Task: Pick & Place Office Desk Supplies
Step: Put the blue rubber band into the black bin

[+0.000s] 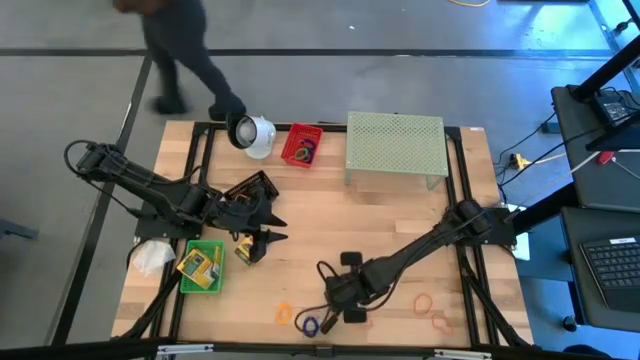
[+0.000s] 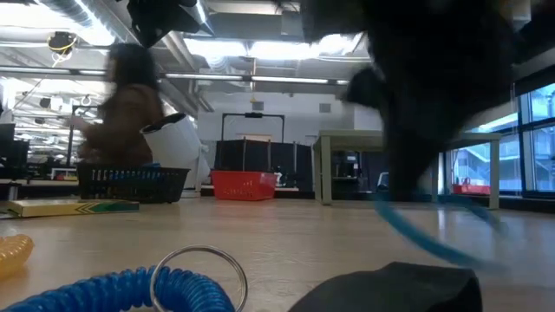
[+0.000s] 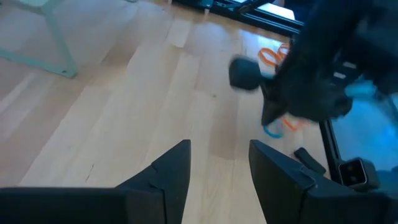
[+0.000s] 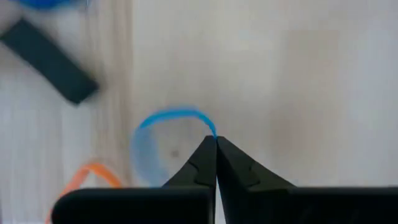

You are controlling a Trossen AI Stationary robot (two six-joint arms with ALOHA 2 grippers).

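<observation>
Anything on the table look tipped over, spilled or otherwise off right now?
One thing: the white cup-shaped object at the table's far edge, beside the red basket, lies on its side with its black opening facing sideways. Otherwise normal: loose rubber bands near the front edge, and the right tool shut on a blue rubber band.

The pale green perforated metal stand [image 1: 395, 148] sits on the wooden bench [image 1: 330, 225] at 1 o'clock, with the red plastic basket [image 1: 301, 146] just beside it at 11 and the white cup-shaped object [image 1: 255, 135] beyond that. The green tray [image 1: 203, 267] lies at 8 o'clock; the orange rubber-band loops [image 1: 431, 308] lie at 5.
</observation>
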